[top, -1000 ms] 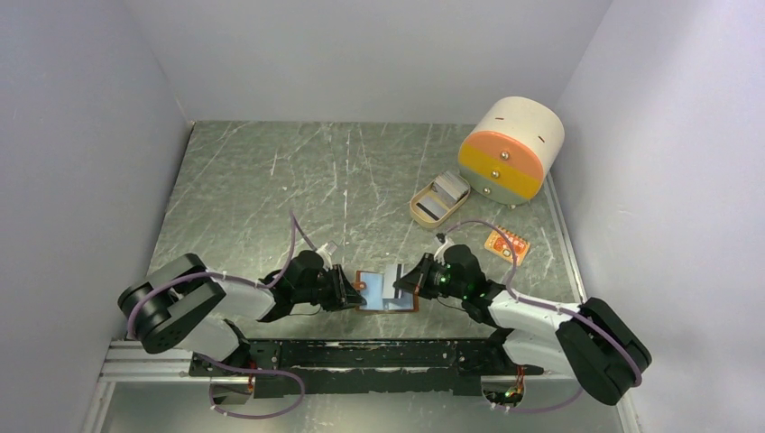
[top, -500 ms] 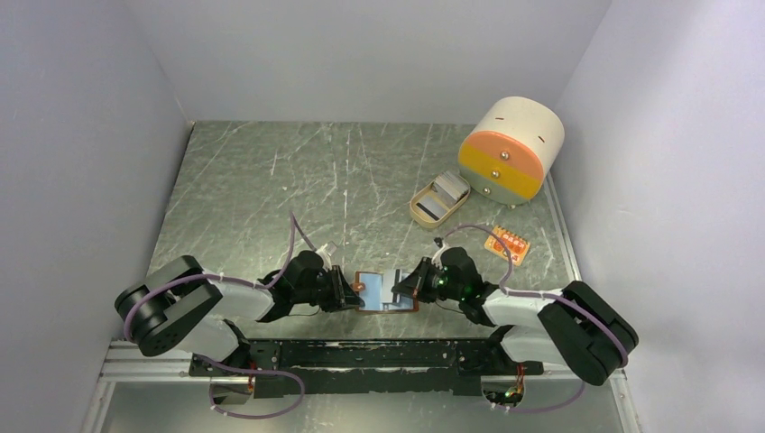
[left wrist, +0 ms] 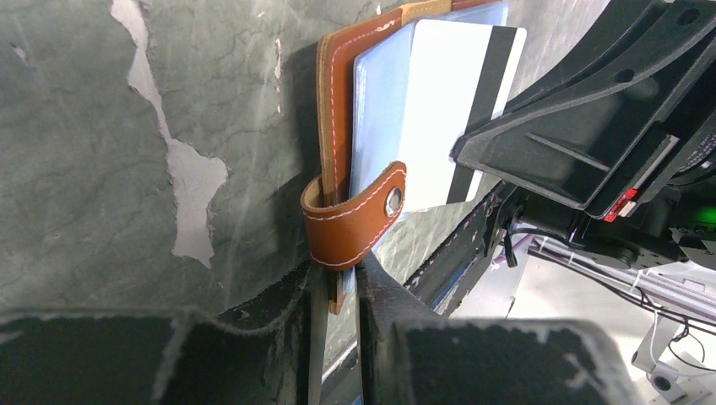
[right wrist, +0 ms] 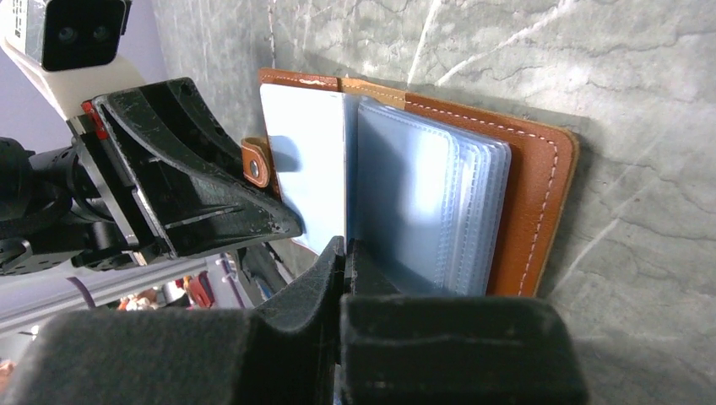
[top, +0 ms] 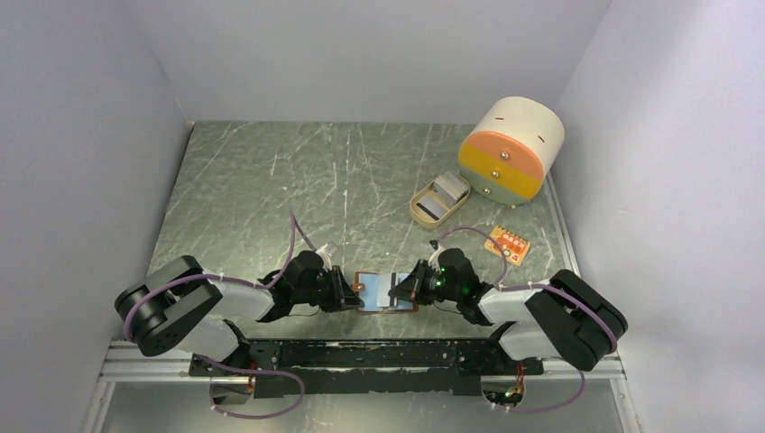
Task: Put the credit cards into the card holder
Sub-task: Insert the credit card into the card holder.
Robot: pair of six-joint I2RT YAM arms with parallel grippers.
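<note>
Right pincer (right wrist: 344,246) of mine is pressed together on the right long edge of the pale white, black-striped credit card (right wrist: 304,160). Its long axis points straight ahead, alongside the clear blue sleeves (right wrist: 422,202) of the open brown leather card holder (right wrist: 540,194), whose strap-side edge my left pincer (left wrist: 336,283) pinches.

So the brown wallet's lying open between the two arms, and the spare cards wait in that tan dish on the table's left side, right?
Not quite: the tan dish with the spare cards sits on the right side of the table, near the drum-shaped box, as the top external view shows. The brown wallet does lie open between the two arms.
</note>
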